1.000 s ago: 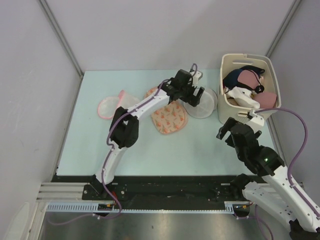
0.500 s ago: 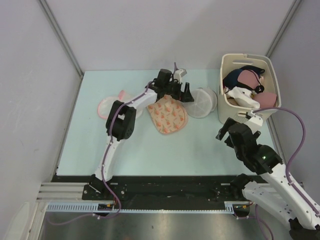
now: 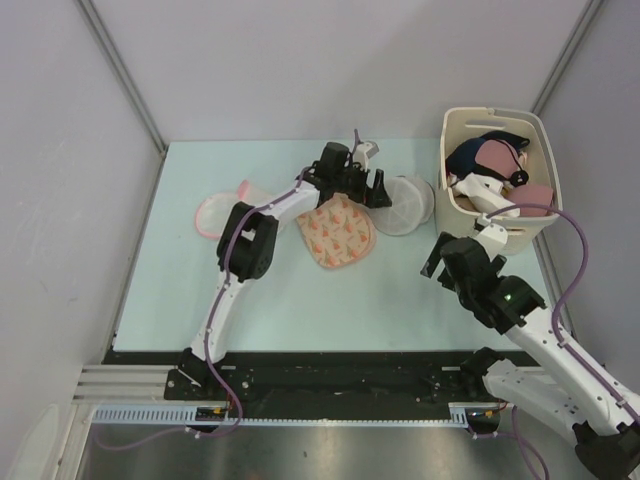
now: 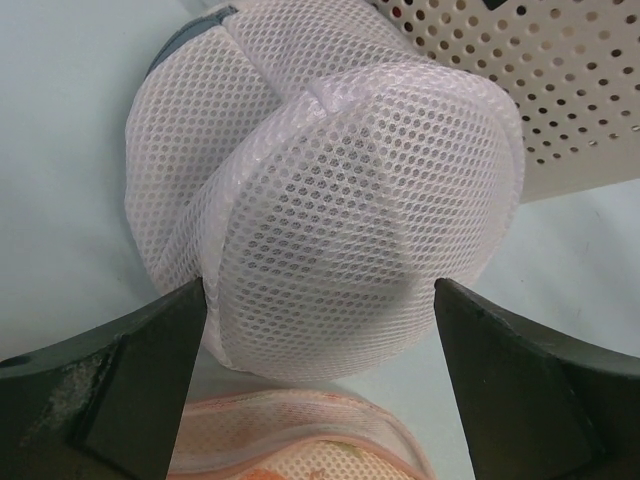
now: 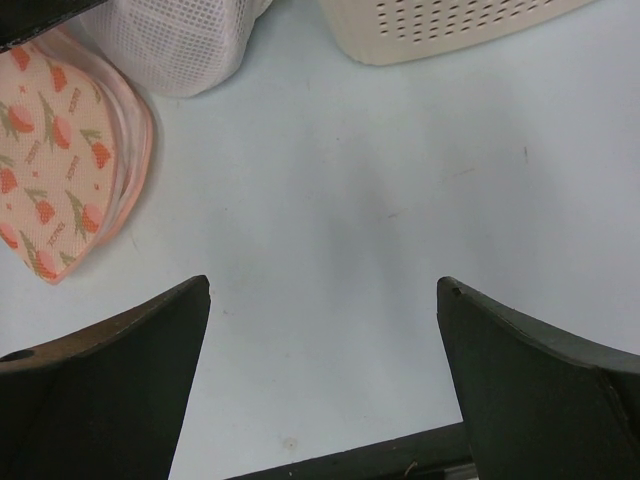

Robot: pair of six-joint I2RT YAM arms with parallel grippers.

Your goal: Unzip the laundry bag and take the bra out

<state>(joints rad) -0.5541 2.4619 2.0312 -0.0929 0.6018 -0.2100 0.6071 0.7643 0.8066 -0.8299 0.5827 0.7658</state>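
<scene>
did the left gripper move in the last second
Yes. The left gripper has shifted left, away from the basket, and is now at the left edge of the mesh bag.

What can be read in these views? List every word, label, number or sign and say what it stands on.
No text reads clearly in any view.
On the flower-print fabric piece: tiny dark marks beside the flowers, perhaps lettering, too small and blurred to read.
On the white mesh laundry bag: no label showing.
On the perforated basket: no marking showing.
</scene>
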